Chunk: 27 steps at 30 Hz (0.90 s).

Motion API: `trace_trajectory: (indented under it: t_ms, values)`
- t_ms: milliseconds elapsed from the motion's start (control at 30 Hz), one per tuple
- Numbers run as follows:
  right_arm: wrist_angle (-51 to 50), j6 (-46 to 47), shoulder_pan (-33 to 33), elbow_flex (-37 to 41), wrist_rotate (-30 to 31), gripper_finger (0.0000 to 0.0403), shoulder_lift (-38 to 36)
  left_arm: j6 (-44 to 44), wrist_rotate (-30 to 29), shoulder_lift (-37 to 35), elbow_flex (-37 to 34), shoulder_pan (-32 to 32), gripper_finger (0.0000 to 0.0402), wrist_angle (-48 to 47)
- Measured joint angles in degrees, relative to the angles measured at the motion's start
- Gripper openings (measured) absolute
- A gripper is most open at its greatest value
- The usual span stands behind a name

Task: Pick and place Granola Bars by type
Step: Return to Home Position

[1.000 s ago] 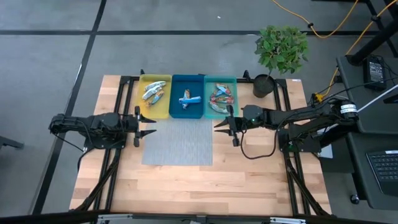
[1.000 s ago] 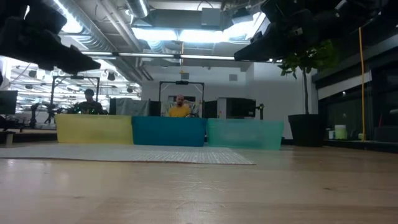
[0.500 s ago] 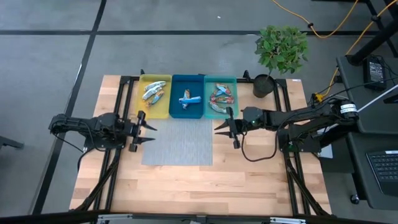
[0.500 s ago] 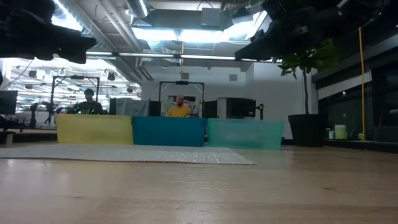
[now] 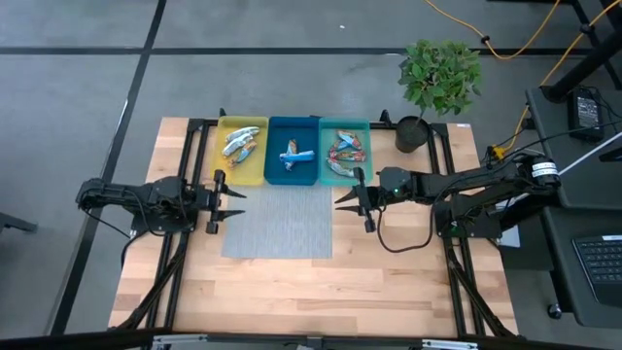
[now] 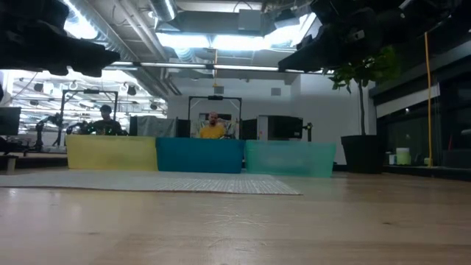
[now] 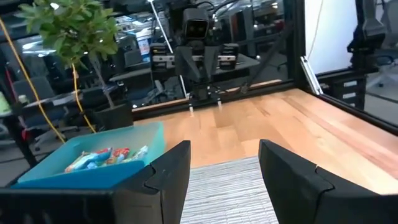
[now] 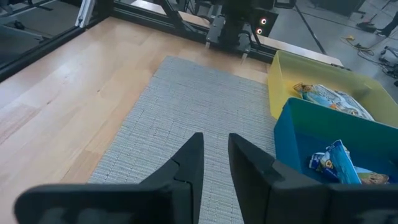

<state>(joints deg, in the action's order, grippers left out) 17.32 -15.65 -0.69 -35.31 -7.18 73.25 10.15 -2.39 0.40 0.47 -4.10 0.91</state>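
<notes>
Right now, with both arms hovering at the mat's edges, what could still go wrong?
1. The right pincer hangs close to the light blue bin; a wide swing while retracting could knock it and spill the granola bars.
2. A black cable loops under the right arm and might snag the table frame.
3. The open left pincer sits similarly near the yellow bin.

You've got a pale plank-wood desk with a smooth satin finish. The grey mat is ribbed woven cloth, matt. Yellow bin, blue bin and teal bin are smooth plastic. The Granola Bars are in crinkly glossy foil. Left claw and right claw look like matt black plastic.
</notes>
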Motion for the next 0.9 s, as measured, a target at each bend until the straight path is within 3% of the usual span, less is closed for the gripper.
trace_trajectory:
  t_ms: [233, 433, 533, 733, 900]
  values:
    - [1.73, -0.11, 0.0, 0.0, -0.03, 0.0078, 0.0, -1.96, -1.25, 0.02, 0.0, 1.63, 0.0182, 0.22]
    - [6.73, -2.07, -1.5, 0.0, -7.14, 0.0078, -0.13, -2.93, -1.19, 0.02, 0.0, 2.12, 0.0182, 0.3]
    - [5.95, -2.45, -3.72, -0.05, -7.5, 0.0078, -1.25, -2.43, -1.1, 0.04, 0.0, 2.12, 0.0182, 0.33]
    - [-5.53, -1.17, -6.14, 0.58, -7.45, 0.0078, -8.29, -2.03, -1.08, 0.04, 0.0, 2.12, 0.0182, 0.39]
    - [-1.32, -1.25, -6.12, 9.53, -7.45, 0.0078, -20.95, -1.95, -1.05, 0.04, 0.0, 2.12, 0.0182, 0.39]
